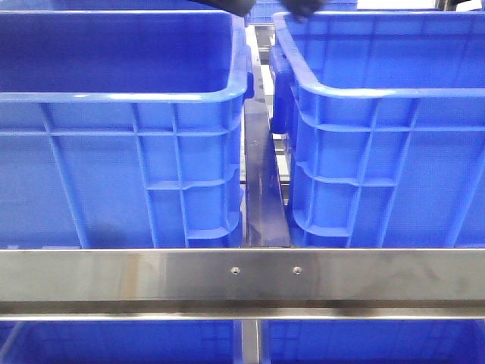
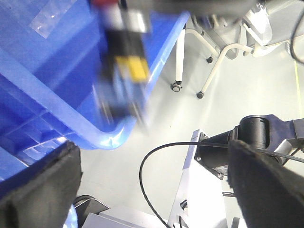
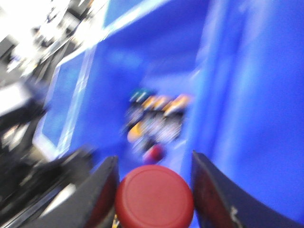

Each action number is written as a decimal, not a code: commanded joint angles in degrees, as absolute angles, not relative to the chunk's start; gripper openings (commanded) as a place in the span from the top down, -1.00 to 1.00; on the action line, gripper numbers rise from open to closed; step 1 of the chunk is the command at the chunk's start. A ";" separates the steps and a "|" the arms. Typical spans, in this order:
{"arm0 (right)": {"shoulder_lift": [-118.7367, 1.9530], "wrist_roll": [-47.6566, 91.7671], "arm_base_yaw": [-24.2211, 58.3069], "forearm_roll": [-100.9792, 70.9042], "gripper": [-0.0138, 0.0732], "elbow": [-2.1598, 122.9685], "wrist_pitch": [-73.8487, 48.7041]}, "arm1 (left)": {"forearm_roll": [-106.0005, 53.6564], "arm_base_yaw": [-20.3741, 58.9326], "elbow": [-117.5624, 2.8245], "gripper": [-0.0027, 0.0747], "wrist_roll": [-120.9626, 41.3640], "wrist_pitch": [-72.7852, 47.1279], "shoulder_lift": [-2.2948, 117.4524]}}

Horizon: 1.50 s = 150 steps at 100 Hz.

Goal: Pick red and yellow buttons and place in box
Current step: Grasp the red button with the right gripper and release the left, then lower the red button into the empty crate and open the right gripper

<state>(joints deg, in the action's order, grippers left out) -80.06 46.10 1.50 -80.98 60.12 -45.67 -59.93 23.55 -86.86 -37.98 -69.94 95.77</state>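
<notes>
Two blue crates [image 1: 114, 129] stand side by side ahead. One red button [image 3: 154, 195] sits pinched between my right gripper's [image 3: 153, 199] fingers, over a blurred pile inside a crate [image 3: 247, 95]. My left gripper [image 2: 152, 185] spreads wide, empty.

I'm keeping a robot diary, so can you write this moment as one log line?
right claw: shut on red button | over blue crate holding blurred small parts | left claw: open, empty, outside a crate | yellow button: cannot tell
</notes>
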 commanded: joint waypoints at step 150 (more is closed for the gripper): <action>-110.35 123.94 -1.98 -109.98 0.17 80.06 -23.54 | -64.39 23.93 -88.54 -0.59 -38.12 -73.33 93.05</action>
<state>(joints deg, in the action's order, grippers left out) -113.51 123.10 -2.03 -103.00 77.94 -21.81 -59.93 23.55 -86.86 -37.98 -69.94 95.77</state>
